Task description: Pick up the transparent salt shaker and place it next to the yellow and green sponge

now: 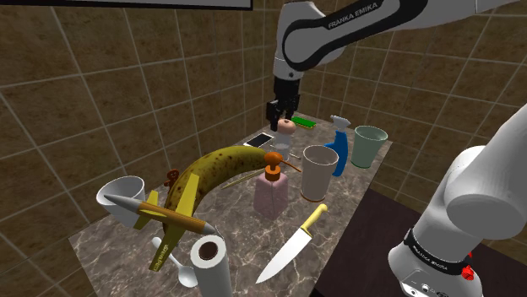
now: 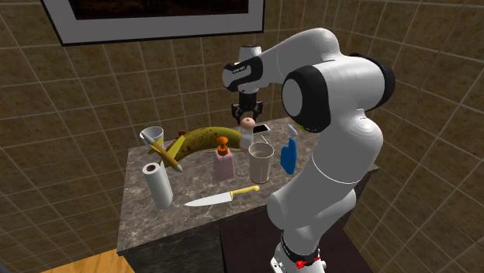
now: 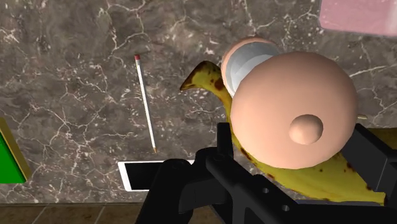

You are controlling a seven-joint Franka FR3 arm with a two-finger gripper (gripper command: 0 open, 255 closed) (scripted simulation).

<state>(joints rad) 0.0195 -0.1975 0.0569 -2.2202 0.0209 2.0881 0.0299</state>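
1. Nearest edge of the marble counter (image 1: 245, 240): a paper towel roll (image 1: 209, 261) stands upright. A yellow-handled knife (image 1: 291, 245) lies flat beside it.
2. Mid counter: a pink soap dispenser (image 1: 270, 194) and a beige cup (image 1: 319, 171) stand side by side. A large spotted banana (image 1: 211, 173) arches alongside the dispenser.
3. Past the banana's tip: the salt shaker (image 1: 287, 128) has a pink domed cap over a clear body. The black gripper (image 1: 285, 118) reaches down from above, fingers open around the cap, not yet clamped on it. I cannot tell whether the base is off the counter.
4. A white phone (image 1: 259, 139) lies flat just beside the shaker.
5. Far end, by the tiled wall: the green and yellow sponge (image 1: 302, 121) lies flat, near the shaker but apart from it.
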